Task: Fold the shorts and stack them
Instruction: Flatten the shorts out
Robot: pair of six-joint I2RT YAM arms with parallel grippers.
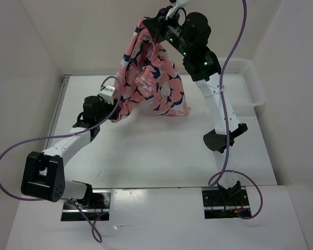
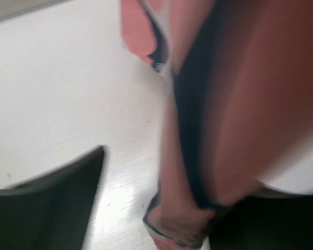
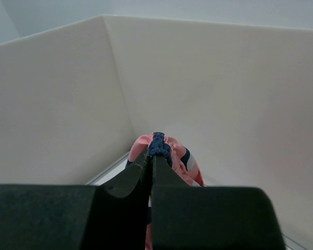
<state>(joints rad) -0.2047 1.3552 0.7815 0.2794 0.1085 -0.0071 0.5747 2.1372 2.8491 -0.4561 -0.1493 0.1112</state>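
The salmon-pink shorts with navy-and-white shapes hang stretched in the air, and their lower right edge touches the table. My right gripper is raised high at the back and is shut on the navy gathered edge of the shorts; its jaws are pressed together. My left gripper is low above the table at the shorts' lower left corner. In the blurred left wrist view its fingers stand wide apart. A bunched fold of the shorts lies between them against the right finger.
A white plastic mesh basket stands at the back right of the table. White walls close in the left, back and right sides. The right arm's elbow rests low at centre right.
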